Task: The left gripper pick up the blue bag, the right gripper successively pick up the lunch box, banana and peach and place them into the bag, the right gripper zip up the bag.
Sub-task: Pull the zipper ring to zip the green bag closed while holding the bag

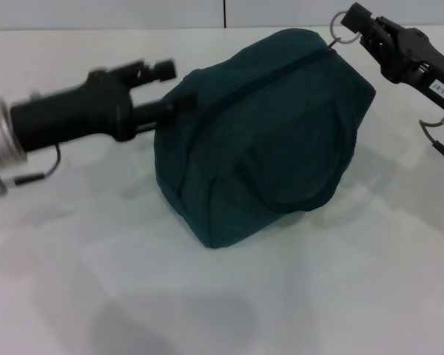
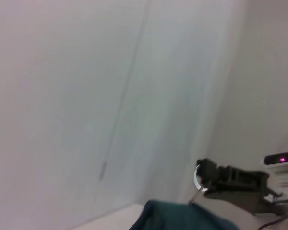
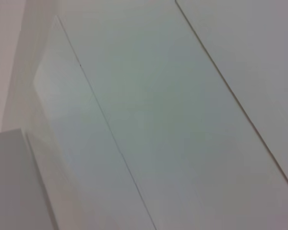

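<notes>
Blue bag (image 1: 263, 137) sits zipped on white table (image 1: 96, 296), wall behind.

Bag (image 1: 266, 140) matt cloth; zip ring (image 1: 345, 24) shiny metal.

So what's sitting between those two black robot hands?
In the head view, the blue bag fills the stretch between the left gripper and the right gripper, which holds its zipper ring.

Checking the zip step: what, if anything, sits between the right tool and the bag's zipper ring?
Nothing visible. The right tool is already at the zipper ring on the blue bag, while the left tool hovers near the bag's opposite side.
</notes>
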Robot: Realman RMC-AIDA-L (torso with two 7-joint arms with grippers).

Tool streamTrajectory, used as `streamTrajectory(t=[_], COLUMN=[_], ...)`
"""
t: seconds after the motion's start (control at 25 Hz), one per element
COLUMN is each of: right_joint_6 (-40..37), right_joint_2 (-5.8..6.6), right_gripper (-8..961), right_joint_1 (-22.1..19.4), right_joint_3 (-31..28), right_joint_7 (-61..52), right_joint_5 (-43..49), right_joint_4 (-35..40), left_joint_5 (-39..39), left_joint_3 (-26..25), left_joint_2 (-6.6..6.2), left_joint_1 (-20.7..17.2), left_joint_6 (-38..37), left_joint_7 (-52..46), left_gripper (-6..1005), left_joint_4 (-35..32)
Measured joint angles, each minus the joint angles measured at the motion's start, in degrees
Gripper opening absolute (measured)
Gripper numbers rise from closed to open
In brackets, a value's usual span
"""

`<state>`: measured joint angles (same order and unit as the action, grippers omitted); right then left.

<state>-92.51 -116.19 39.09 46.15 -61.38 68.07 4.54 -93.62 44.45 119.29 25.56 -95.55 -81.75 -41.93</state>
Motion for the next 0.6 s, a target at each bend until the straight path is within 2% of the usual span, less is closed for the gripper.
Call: streamTrajectory(t=[0.2,0.36,0.6], right_joint_6=[0.81,1.28,1.39], right_joint_2=[0.0,0.0,0.01], right_gripper=[17,17,16], right_joint_1=[-0.14,-0.13,0.18], right_joint_3=[-0.02,-0.01,0.04], right_joint_7=[-0.33,-0.33,-0.33], right_joint_5=[-0.05,-0.06,-0.15], right_joint_4=[-0.07,-0.3,-0.71], left_joint_5=[-7.33,-14.65,-29.21], left_joint_3=[6.13,13.81,28.37], left_joint_2=[0.1,0.14,0.22], left_joint_1=[2.87,6.58,9.53], left_joint_6=[1.43,3.01,8.61], left_joint_7=[-23.34,-38.86,-55.55], left_gripper=[711,865,880], left_joint_4=[-23.79,-36.99,-47.43])
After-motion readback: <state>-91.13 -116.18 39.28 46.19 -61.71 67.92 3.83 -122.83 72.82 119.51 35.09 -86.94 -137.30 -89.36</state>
